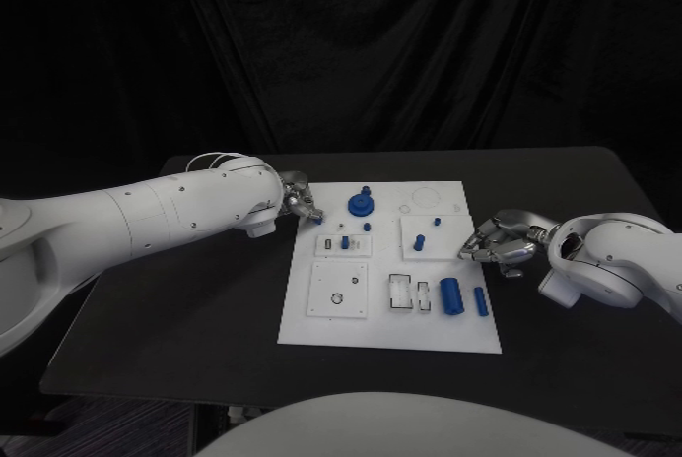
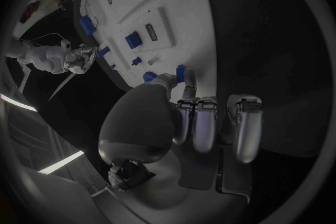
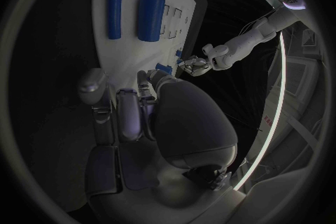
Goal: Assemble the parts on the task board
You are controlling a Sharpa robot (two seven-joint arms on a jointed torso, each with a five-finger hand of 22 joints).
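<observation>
The white task board (image 1: 324, 319) lies mid-table. My left hand (image 1: 296, 201) hovers at the board's far left corner and pinches a small blue part (image 1: 315, 219) between thumb and fingertip; the left wrist view shows that part (image 2: 181, 72) at the fingertips (image 2: 189, 89). My right hand (image 1: 501, 242) sits at the board's right edge with its fingers curled in and nothing seen in them. On the board are a round blue knob (image 1: 361, 203), a blue peg (image 1: 420, 243), a thick blue cylinder (image 1: 450, 294) and a slim blue rod (image 1: 481, 299).
The black table (image 1: 185, 309) has open room to the left, right and front of the board. The board carries square inset plates (image 1: 341, 285) with holes and slots. My left arm (image 1: 142, 221) reaches across the table's left side.
</observation>
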